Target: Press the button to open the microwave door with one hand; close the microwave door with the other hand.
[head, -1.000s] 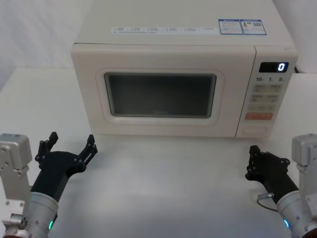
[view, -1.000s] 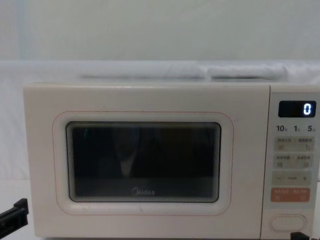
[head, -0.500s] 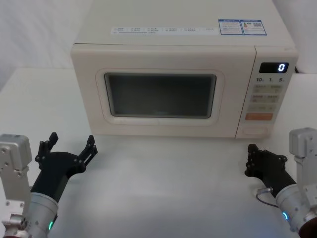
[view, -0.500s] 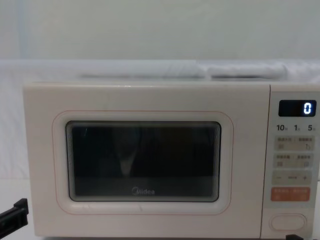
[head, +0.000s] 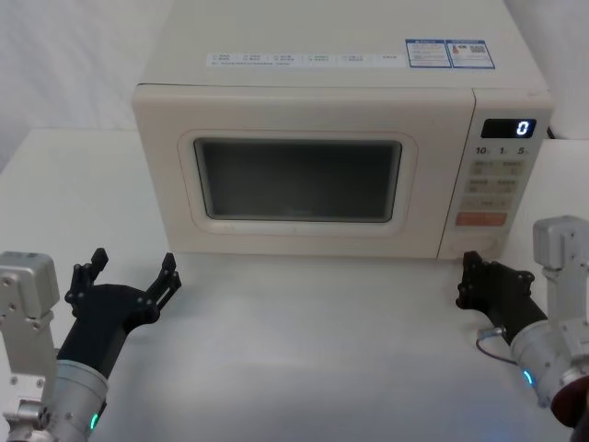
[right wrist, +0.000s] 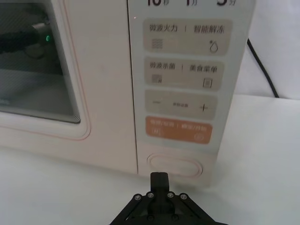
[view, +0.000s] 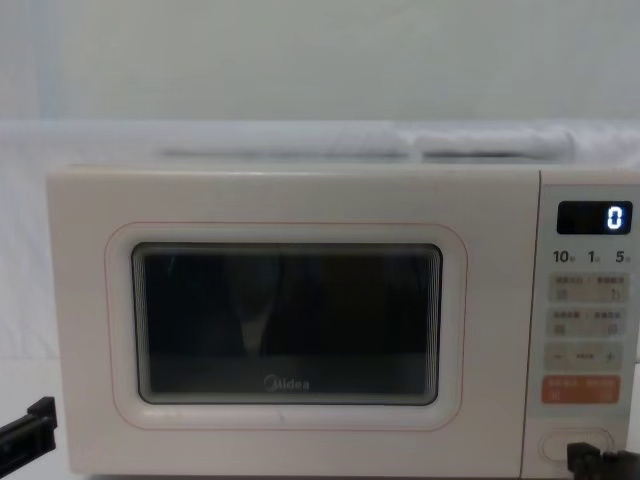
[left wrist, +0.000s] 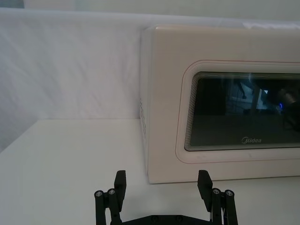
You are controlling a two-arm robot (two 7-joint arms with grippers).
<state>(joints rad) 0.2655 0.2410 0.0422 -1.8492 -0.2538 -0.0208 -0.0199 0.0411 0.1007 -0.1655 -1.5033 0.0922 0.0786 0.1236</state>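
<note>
tabletop [head: 304,350]: white, carries microwave | microwave door [head: 285,170]: flush closed, faces robot | left tool [head: 129,276]: fingers spread wide, empty, parked front-left | right tool [right wrist: 159,180]: fingers together, empty, tip just before button [right wrist: 174,166], panel bottom

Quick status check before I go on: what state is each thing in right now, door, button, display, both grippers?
microwave door: shut, flush with the front.
button: not pressed, nothing touching it.
display: lit, reads 0.
right gripper: shut, tip just in front of the button.
left gripper: open, low over the table before the door's left side, apart from it.
</note>
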